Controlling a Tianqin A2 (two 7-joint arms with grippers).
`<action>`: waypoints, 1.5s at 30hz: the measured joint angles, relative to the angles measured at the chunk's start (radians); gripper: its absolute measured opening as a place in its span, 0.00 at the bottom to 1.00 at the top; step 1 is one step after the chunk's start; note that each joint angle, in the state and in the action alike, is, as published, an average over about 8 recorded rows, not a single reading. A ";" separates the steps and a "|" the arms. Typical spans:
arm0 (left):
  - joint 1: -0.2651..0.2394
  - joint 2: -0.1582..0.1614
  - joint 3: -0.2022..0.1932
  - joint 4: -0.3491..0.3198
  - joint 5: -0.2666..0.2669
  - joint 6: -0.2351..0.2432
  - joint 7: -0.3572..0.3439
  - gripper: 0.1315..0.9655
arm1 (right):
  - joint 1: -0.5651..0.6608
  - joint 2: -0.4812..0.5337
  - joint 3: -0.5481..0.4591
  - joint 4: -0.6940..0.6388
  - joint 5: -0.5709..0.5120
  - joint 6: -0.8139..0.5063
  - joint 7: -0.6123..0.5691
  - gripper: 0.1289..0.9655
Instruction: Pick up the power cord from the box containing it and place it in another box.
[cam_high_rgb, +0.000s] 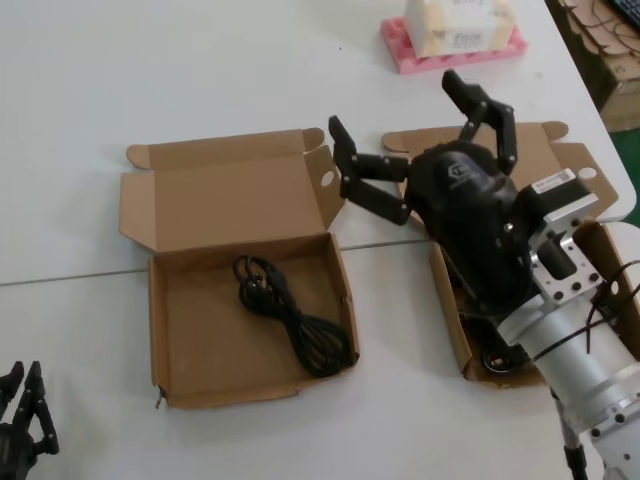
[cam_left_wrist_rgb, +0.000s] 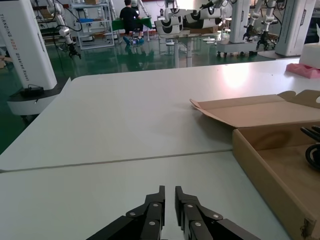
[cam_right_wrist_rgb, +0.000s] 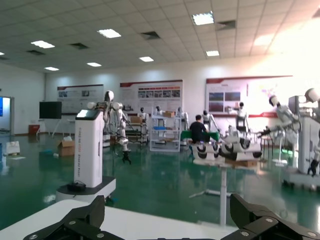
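The power cord (cam_high_rgb: 290, 315), a black looped bundle, lies inside the left brown box (cam_high_rgb: 230, 393), which has a wavy front wall torn at one corner and an open lid. It also shows in the left wrist view (cam_left_wrist_rgb: 312, 150). The other brown box (cam_high_rgb: 448, 325) lies on the right, mostly hidden under my right arm. My right gripper (cam_high_rgb: 395, 105) is open and empty, raised between the two boxes over the right box's lid; in its wrist view (cam_right_wrist_rgb: 167, 210) it points at the room. My left gripper (cam_high_rgb: 20, 400) is shut and empty, low at the table's near left.
A pink foam tray (cam_high_rgb: 400, 50) with a white pack stands at the far side. The table's right edge (cam_high_rgb: 615, 160) runs close to the right box. The left box's wall (cam_left_wrist_rgb: 265, 170) lies right of my left gripper (cam_left_wrist_rgb: 169, 192).
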 joint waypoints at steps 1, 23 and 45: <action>0.000 0.000 0.000 0.000 0.000 0.000 0.000 0.08 | -0.007 -0.005 0.009 -0.002 0.003 -0.006 0.000 0.85; 0.000 0.000 0.000 0.000 0.000 0.000 0.000 0.40 | -0.187 -0.123 0.234 -0.050 0.075 -0.139 0.000 1.00; 0.000 0.000 0.000 0.000 0.000 0.000 0.000 0.89 | -0.369 -0.242 0.462 -0.098 0.148 -0.274 0.000 1.00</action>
